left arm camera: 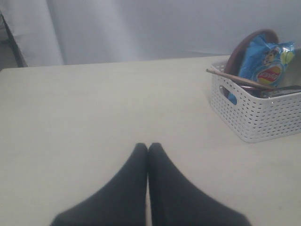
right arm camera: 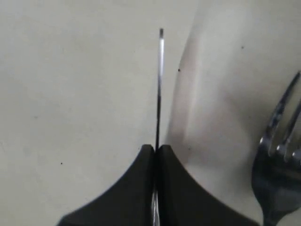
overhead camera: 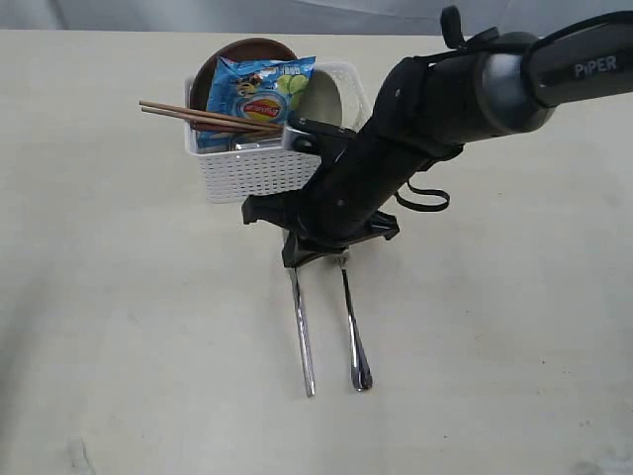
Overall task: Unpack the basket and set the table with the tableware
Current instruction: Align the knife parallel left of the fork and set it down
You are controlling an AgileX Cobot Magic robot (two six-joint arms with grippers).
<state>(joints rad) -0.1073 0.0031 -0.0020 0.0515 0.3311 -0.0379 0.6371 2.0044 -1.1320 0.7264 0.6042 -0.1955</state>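
Observation:
The white basket (overhead camera: 259, 173) (left arm camera: 254, 117) stands at the back of the table (overhead camera: 119, 297). It holds the brown plate (overhead camera: 242, 51), wooden chopsticks (overhead camera: 198, 116) that stick out over its left rim, and a cream bowl (overhead camera: 324, 99). In front of it the steel knife (overhead camera: 302, 336) (right arm camera: 159, 89) and the fork (overhead camera: 353, 332) (right arm camera: 277, 155) lie side by side, pointing toward the basket. My right gripper (overhead camera: 297, 259) (right arm camera: 155, 148) is shut on the knife's end nearest the basket, blade on edge. My left gripper (left arm camera: 148, 147) is shut with nothing in it, over bare table left of the basket.
A blue chip bag (overhead camera: 262, 94) (left arm camera: 265, 61) stands in the basket against the plate. The black right arm (overhead camera: 425, 119) reaches in from the upper right across the basket's front right corner. Bare tabletop lies to the left and at the front.

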